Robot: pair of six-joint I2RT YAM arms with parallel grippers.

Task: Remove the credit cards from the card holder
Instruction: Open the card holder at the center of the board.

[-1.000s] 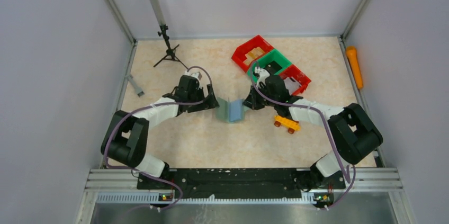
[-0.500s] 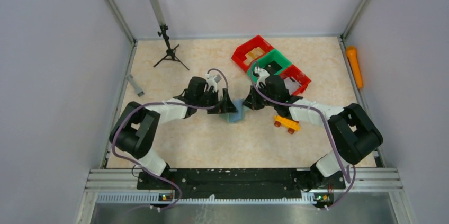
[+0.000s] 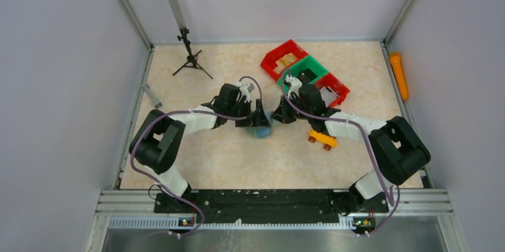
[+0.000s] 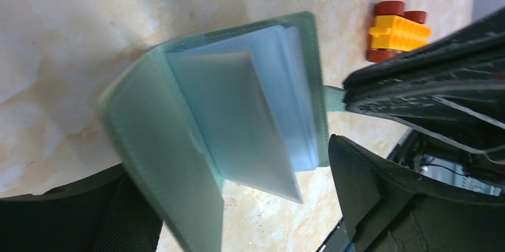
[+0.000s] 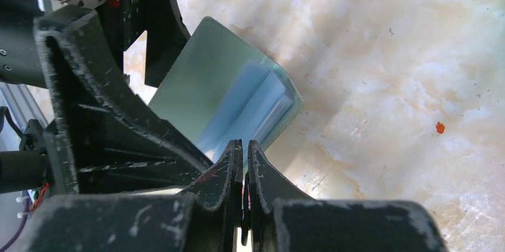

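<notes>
Card holder: your flat grey-green square card holder (image 4: 172,139) sits at the middle of the beige marbled table (image 3: 238,162), between the two grippers. In the top view they cover most of it.
Holder pose: it is open like a book, its covers spread in a V, with pale blue-grey plastic sleeves (image 4: 256,115) fanned out between them.
Tab: a small grey-green tab (image 4: 334,98) sticks out from the edge of one cover and runs into the black fingers of the other arm.
Right gripper: your right gripper (image 5: 245,155) has its fingers pressed together with only a sliver between them, pinching the card holder by that tab.
Left gripper: your left gripper (image 3: 260,118) has its fingers spread wide. The open holder lies in the gap, one finger low beside the near cover, the other by the free edge of the sleeves. You cannot tell whether either finger touches it.
Credit cards: hidden; neither wrist view shows you whether the sleeves hold any.
Toy car: a yellow block toy car (image 3: 322,139) with dark red wheels stands to the right of the holder, just beside your right forearm.
Bins: a row of red and green plastic bins (image 3: 304,70) stands behind your right wrist.
</notes>
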